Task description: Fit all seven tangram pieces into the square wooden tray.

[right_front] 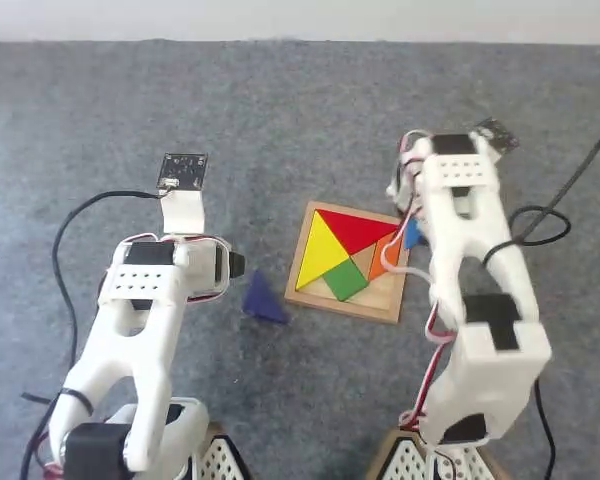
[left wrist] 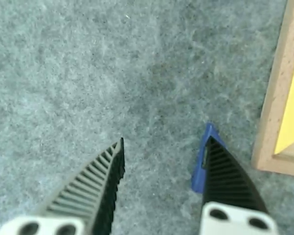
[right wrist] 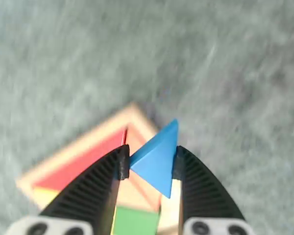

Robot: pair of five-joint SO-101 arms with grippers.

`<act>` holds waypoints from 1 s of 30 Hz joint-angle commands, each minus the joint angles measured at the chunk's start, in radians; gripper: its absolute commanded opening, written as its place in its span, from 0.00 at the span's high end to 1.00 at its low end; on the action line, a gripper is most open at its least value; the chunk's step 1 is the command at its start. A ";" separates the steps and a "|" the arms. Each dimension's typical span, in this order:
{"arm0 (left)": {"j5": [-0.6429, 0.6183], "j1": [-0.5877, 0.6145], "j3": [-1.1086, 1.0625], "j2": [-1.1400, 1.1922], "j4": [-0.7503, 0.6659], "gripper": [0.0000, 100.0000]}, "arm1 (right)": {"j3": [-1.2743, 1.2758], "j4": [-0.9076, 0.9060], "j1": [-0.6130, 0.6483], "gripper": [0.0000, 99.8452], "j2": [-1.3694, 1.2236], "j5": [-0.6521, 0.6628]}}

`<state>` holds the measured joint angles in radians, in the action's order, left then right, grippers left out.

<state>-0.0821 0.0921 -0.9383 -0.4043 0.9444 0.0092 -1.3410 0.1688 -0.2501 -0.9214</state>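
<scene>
The square wooden tray (right_front: 365, 308) lies mid-table with a red triangle (right_front: 355, 230), a yellow triangle (right_front: 323, 252), a green square (right_front: 345, 278) and an orange piece (right_front: 385, 260) in it. My right gripper (right wrist: 152, 152) is shut on a light blue triangle (right wrist: 154, 161), held above the tray's corner (right wrist: 105, 133); that piece also peeks out beside the right arm (right_front: 411, 236). A dark blue triangle (right_front: 263, 300) lies on the carpet just left of the tray. My left gripper (left wrist: 165, 142) is open and low over the carpet, one finger touching or just over the dark blue triangle (left wrist: 201, 166).
Grey carpet covers the table. The tray's rim (left wrist: 274, 98) and the yellow triangle (left wrist: 291, 117) lie close beside my left gripper. A black cable (right_front: 550, 215) loops on the carpet right of the right arm.
</scene>
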 commanded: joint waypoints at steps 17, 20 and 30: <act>-0.003 0.005 0.022 -0.029 -0.021 0.75 | 0.296 0.414 0.386 0.91 0.131 -0.114; -0.003 0.003 0.022 -0.029 -0.021 0.75 | 0.296 0.394 0.412 0.91 0.131 -0.144; -0.003 0.006 0.024 -0.029 -0.021 0.75 | 0.301 0.348 0.504 0.90 0.130 -0.086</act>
<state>-0.0821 0.0921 -0.9383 -0.4043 0.9429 0.3130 -0.9559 0.6628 -0.1320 -1.0334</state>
